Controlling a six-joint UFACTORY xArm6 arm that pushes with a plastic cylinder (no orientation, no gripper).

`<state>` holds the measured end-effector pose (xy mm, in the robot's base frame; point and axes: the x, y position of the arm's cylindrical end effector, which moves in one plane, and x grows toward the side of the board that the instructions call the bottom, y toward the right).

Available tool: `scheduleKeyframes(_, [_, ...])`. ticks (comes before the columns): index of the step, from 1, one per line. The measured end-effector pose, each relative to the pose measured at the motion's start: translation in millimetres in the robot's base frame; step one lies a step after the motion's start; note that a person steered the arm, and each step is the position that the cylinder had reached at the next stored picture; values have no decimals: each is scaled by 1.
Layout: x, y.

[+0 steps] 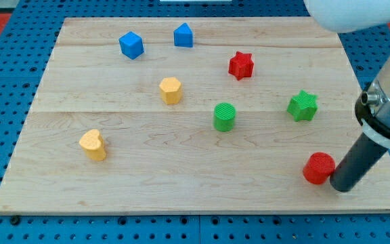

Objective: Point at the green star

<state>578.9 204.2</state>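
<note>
The arm carried no gripper, only a rod; its tip (340, 188) rested on the desk (181, 190), touching the red cylinder (318, 168); the green star (302, 106) lay well above, slightly leftward; a careless upward sweep would likely shove that cylinder along.

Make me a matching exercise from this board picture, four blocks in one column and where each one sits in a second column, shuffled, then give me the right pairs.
Column one:
1. green star
2. red cylinder
3. yellow heart
4. blue cube

Column two:
A. lower part of the board, toward the view's left
B. near the view's top, toward the left
C. toward the view's right, above the red cylinder
D. right beside my tip, near the view's bottom right

Pairs: 1-C, 2-D, 3-A, 4-B
</note>
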Motion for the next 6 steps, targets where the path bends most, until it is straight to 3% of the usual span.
scheduleKeyframes(1, [-16, -24])
scheduleKeyframes(2, [-32, 5])
scheduleKeyframes(3, [-103, 61])
scheduleKeyframes(4, [-155, 43])
scheduleKeyframes(6, [-132, 8])
